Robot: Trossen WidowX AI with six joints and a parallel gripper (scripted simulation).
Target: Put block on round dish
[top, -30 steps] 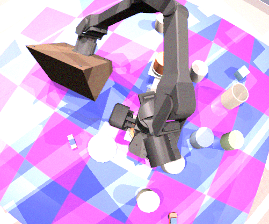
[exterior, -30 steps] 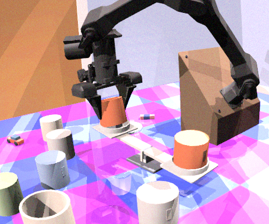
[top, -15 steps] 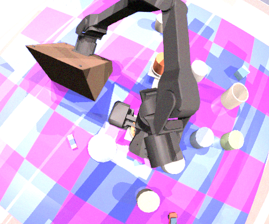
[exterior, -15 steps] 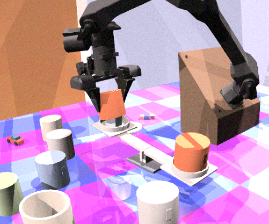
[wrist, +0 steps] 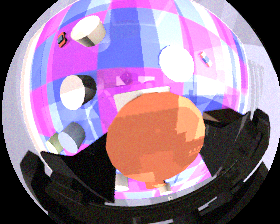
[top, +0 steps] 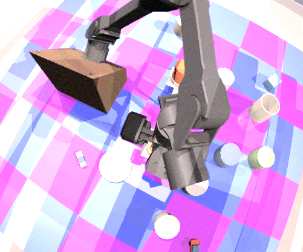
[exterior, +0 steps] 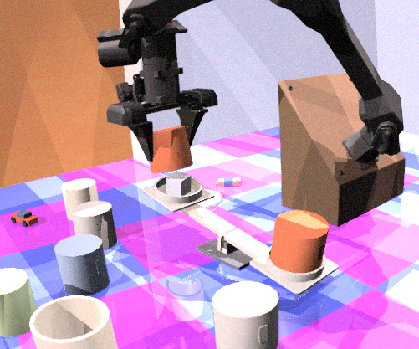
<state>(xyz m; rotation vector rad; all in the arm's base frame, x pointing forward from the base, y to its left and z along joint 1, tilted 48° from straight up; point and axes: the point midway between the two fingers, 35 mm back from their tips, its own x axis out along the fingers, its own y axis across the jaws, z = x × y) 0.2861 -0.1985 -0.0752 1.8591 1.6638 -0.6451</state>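
Note:
My gripper [exterior: 171, 148] [wrist: 150, 125] is shut on an orange cup [exterior: 171, 153] [wrist: 155, 135], held upside down above the far end of the balance [exterior: 212, 221]. Below it, a small grey block [exterior: 178, 185] sits uncovered in that end's round holder, apart from the cup's rim. The identical second orange cup [exterior: 298, 243] [top: 179, 71] stands on the other end. The white round dish [top: 115, 166] [wrist: 176, 63] lies beside the block's end of the balance; no cup is above it. My arm hides most of the balance and gripper in the top view.
A brown sloped box [top: 77, 82] [exterior: 311, 156] stands under the arm's base. Several cups stand around, including a blue one [top: 227, 155] [exterior: 81, 264] and a green one [top: 261, 158] [exterior: 7, 302]. A toy car [exterior: 24, 218] and a striped small bar [top: 81, 159] [exterior: 229, 182] lie farther out.

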